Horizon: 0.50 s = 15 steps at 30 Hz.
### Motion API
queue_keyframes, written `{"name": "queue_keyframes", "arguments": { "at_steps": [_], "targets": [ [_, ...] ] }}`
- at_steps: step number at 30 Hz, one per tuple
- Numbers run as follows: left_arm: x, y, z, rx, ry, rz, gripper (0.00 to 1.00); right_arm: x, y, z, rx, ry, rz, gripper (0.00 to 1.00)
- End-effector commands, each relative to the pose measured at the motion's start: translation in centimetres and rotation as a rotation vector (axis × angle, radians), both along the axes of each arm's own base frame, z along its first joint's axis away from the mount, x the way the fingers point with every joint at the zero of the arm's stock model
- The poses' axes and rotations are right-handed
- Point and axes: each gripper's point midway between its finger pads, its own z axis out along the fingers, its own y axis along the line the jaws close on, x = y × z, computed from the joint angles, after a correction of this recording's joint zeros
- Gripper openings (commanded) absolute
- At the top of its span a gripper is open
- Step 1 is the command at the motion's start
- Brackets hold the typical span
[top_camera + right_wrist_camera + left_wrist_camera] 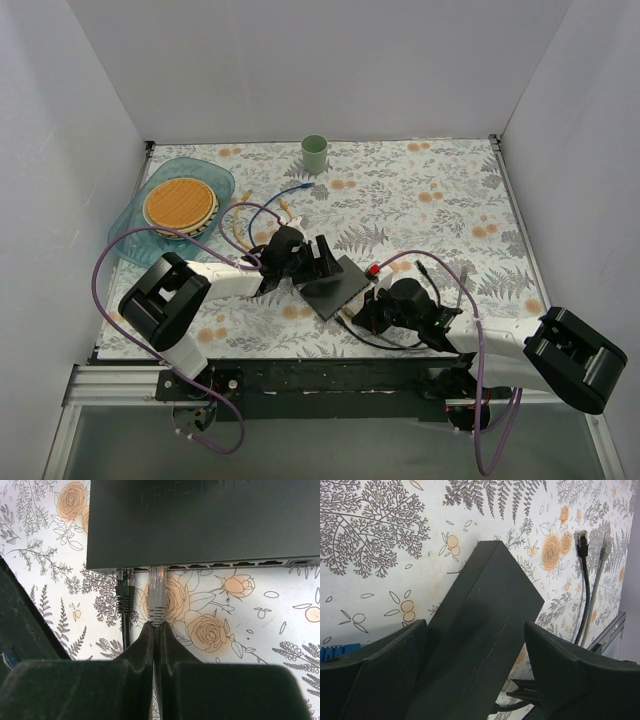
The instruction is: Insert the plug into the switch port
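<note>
Closest to the lens, matte black fingers of the right gripper (157, 627), pinched together on the rear of the plug (156, 587). Beyond, the table (420, 200), covered in a print of ferns and orange roses. Lying flat on it between the two grippers, the switch (200, 520): slab-shaped, dark grey, smooth-topped, faintly scuffed. Bracketing it from the opposite side, the left gripper (475, 630), jaws wide apart; firm hold or mere brace, impossible to tell. Judging by the right wrist view, alignment done: clear-tipped plug, ribbed grey boot, nose at the mouth of a port beside a black plug (124, 592) apparently seated. Seems to leave only the final push home. Smallest of all, the empty ports (240, 564), narrow slots along the near edge.
</note>
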Motion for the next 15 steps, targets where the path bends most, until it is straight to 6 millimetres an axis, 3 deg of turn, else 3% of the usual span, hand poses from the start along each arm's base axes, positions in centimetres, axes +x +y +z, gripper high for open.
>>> {"name": "queue_keyframes", "arguments": {
  "at_steps": [1, 15],
  "targets": [
    [-3.3, 2.6, -4.5, 0.131, 0.139, -0.024, 0.79, 1.7, 1.7, 2.4, 0.082, -0.065, -0.027, 0.01],
    [-4.1, 3.5, -4.2, 0.141, 0.139, -0.018, 0.76, 3.1, 1.0, 2.8, 0.083, -0.071, -0.141, 0.01]
  ]
}}
